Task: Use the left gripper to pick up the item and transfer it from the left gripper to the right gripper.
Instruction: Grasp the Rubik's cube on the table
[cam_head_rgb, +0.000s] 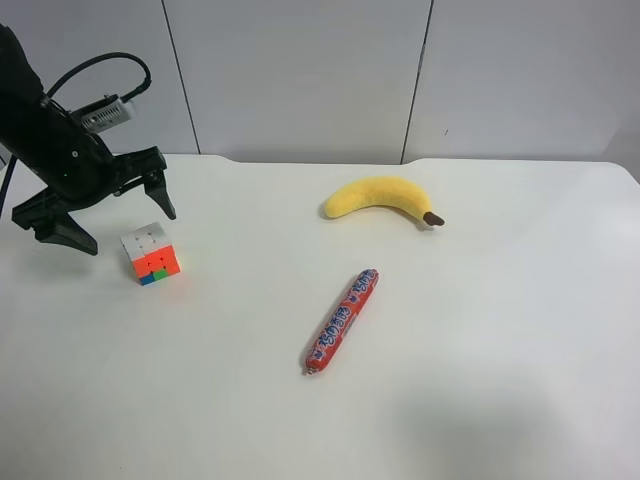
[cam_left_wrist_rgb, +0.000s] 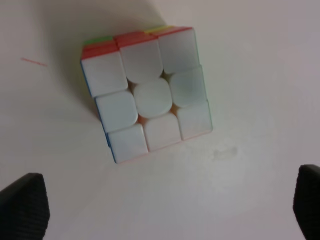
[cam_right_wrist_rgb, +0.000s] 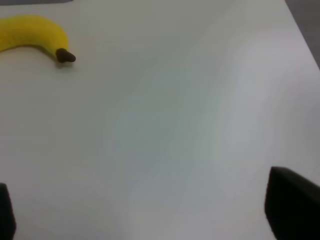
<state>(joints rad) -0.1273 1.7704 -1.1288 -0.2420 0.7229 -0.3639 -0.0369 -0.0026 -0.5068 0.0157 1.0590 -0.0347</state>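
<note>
Done: nothing yet | small white, orange, green and blue puzzle cube (cam_head_rgb: 150, 252) sits on white tabletop (cam_head_rgb: 450, 380), left side of high view | black left end effector (cam_head_rgb: 128, 228) hangs above it, jaws apart, empty | black right end effector (cam_right_wrist_rgb: 150, 210) jaws apart, empty | To do: grab, lift, pass.

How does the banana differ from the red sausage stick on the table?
Shape: the banana is curved and thick; the sausage stick is straight and slim.
Colour: the banana is plain yellow with a dark tip; the sausage stick is red with printed lettering.
Pose: in the exterior high view the banana lies roughly crosswise, the sausage stick diagonally.
Shared: both lie flat on the white table, apart from each other.
</note>
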